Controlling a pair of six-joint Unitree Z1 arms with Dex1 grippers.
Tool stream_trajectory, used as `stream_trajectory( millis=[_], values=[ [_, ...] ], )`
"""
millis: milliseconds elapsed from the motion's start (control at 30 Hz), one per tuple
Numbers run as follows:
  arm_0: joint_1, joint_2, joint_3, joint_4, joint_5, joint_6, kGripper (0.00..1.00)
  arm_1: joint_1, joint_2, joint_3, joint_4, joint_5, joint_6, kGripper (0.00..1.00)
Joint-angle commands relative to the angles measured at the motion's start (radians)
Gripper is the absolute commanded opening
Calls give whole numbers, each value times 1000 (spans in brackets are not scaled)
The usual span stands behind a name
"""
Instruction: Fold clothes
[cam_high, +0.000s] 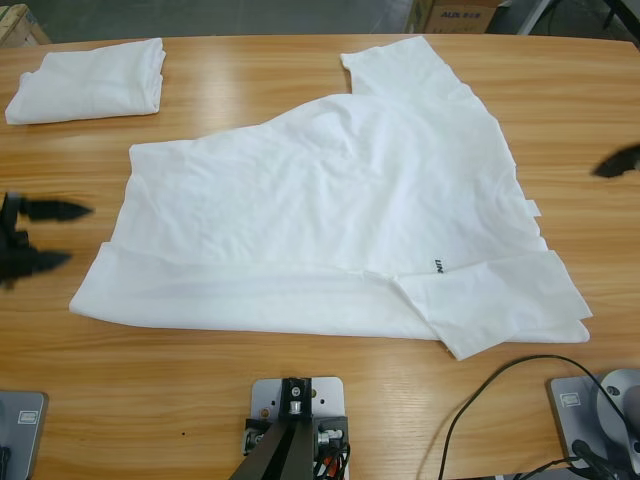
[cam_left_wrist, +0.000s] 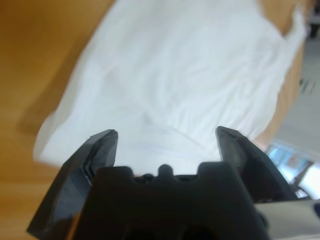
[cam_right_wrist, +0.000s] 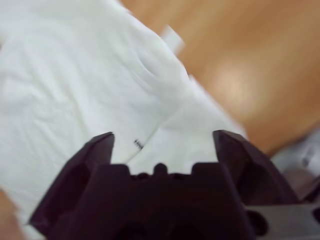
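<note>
Spread across the middle of the wooden tabletop (cam_high: 300, 420) lies a white T-shirt (cam_high: 330, 220), partly folded: its lower edge is turned up in a long band, one short sleeve points toward the far edge, and the other sleeve lies folded at the near right corner. A tiny dark printed mark (cam_high: 438, 265) sits just beside that folded sleeve. A second white T-shirt, already folded (cam_high: 90, 80) into a small packet, rests at the far left corner, well apart from the first.

At the high view's left edge the left claw (cam_high: 45, 235) hangs with its two black jaws spread, near the shirt's left border but not touching it. Only a dark tip of the right claw (cam_high: 615, 162) shows at the right edge, clear of the cloth.

The wrist views add what the high view cannot: the left claw (cam_left_wrist: 166, 135) looks along the turned-up band with its jaws wide apart, and the right claw (cam_right_wrist: 162, 137), likewise spread and holding nothing, looks over the printed mark (cam_right_wrist: 138, 145) and a small white tag (cam_right_wrist: 172, 37).

Cardboard boxes (cam_high: 455, 14) stand on the floor beyond the tabletop's far edge.
</note>
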Motion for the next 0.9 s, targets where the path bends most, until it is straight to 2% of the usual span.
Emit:
stream_trajectory(
  millis=[33,100,233,367,500,633,733,800,900],
  values=[
    [139,163,-74,-123,-176,438,991,-265,106,-6,-174,181,-550,982],
    [188,208,-115,-123,-178,470,988,-386,163,-61,-197,289,-700,982],
    [252,353,-262,-124,-225,614,987,-496,329,-226,-170,448,-883,988],
    [314,490,-445,-91,-389,776,978,-558,507,-430,-79,520,-1023,991],
    [340,559,-568,45,-395,829,977,-593,642,-616,26,609,-1084,987],
    [352,592,-562,253,-304,810,891,-612,715,-781,121,649,-1084,987],
    [410,655,-486,231,-309,762,853,-612,723,-814,153,648,-1083,987],
    [448,696,-445,159,-319,740,849,-612,725,-803,162,644,-1084,987],
    [473,732,-438,75,-319,703,849,-612,718,-781,163,644,-1086,983]
  ],
)
